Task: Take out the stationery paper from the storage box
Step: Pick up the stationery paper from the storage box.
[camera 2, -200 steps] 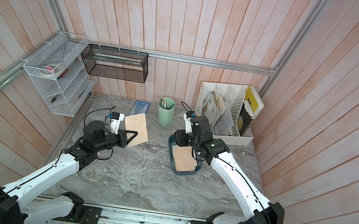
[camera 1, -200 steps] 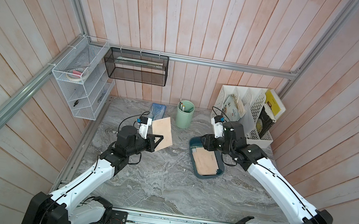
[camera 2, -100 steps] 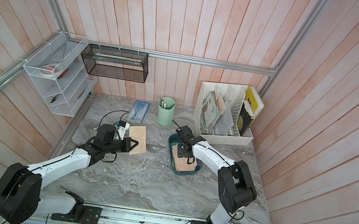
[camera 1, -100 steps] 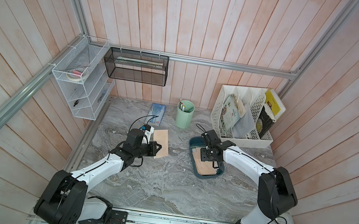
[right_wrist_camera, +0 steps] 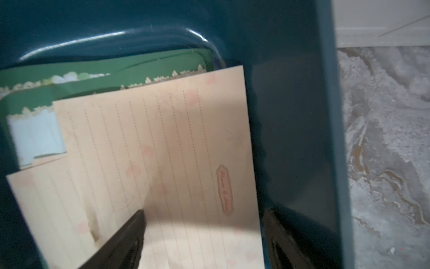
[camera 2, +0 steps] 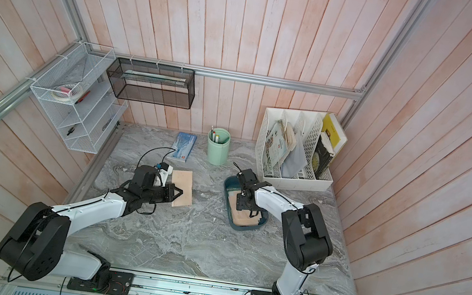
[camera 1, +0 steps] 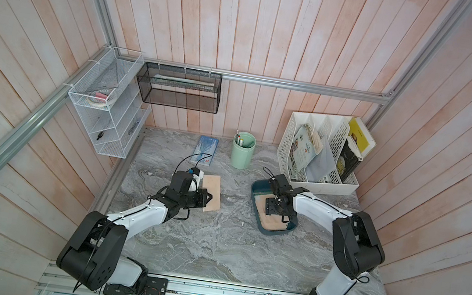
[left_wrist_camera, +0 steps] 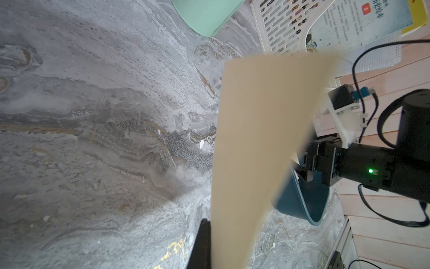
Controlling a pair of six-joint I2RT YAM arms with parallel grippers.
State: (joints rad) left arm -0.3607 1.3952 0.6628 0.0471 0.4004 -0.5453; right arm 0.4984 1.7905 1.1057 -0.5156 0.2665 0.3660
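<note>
Left gripper (camera 1: 207,196): clamped on one edge of a tan kraft sheet (camera 1: 212,192). The sheet sticks out past the fingertips toward the back edge of the worktop (camera 1: 212,247), left of centre. It lies low and near flat in both top views; can't tell whether its far end touches the stone. It's well apart from the storage box.

Right gripper (right_wrist_camera: 204,213): jaws wide, nothing pinched. It's down inside the storage box (right_wrist_camera: 290,116), pointing at the box floor. One finger (right_wrist_camera: 130,233) sits over the top pink lined sheet (right_wrist_camera: 174,151). The other is off that sheet's edge, right up against the box's inner wall. Can't tell if either touches the paper.

Stationery paper (camera 1: 272,223): the stack is in the box. The pink lined sheet is on top, slightly skewed, with a second pink one under it. Below those are green-bordered sheets (right_wrist_camera: 104,67), with a pale blue panel showing at the far end of the box.

The box sits on the right half of the worktop, long side roughly front-to-back and slightly angled. It's just in front of the white file organiser (camera 1: 320,155) in the back right corner. A mint pen cup (camera 1: 242,152) stands at the back edge near the middle. A blue-and-white packet (camera 1: 205,150) lies left of the cup, just behind the left arm's wrist.
</note>
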